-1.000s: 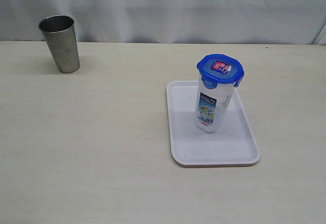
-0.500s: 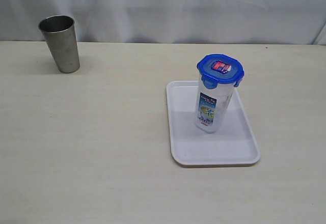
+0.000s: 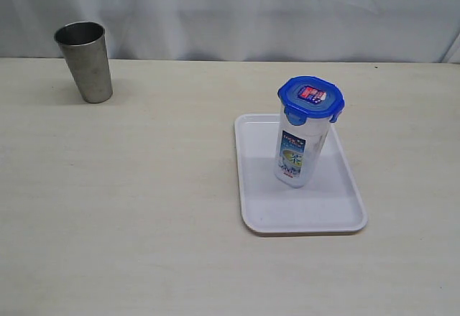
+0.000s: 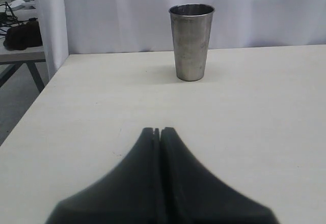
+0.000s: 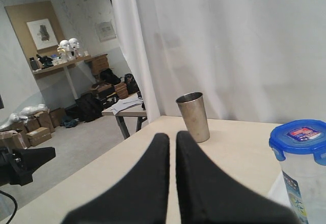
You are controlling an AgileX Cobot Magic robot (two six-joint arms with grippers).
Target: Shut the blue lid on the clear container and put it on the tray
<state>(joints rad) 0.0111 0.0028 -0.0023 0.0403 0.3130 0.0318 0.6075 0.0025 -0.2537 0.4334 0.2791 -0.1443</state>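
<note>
Over the tabletop (image 3: 144, 201), my left gripper (image 4: 157, 131) is pinched together and empty, facing the steel cup (image 4: 191, 42). My right gripper (image 5: 172, 135) is closed likewise, holding nothing. In the exterior view the clear container (image 3: 299, 147) stands upright on the tray (image 3: 266, 212) at 4 o'clock, with the blue lid (image 3: 311, 98) on top. The cup is at 10 o'clock.

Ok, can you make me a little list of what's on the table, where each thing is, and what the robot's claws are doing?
tray: white, lying flat on the table, on the right in the exterior view
clear container: standing on the tray, around its middle
blue lid: on top of the clear container
metal cup: upright, far left, well apart from the tray
left gripper: shut, holding nothing
right gripper: shut, holding nothing
job: looks finished
</note>
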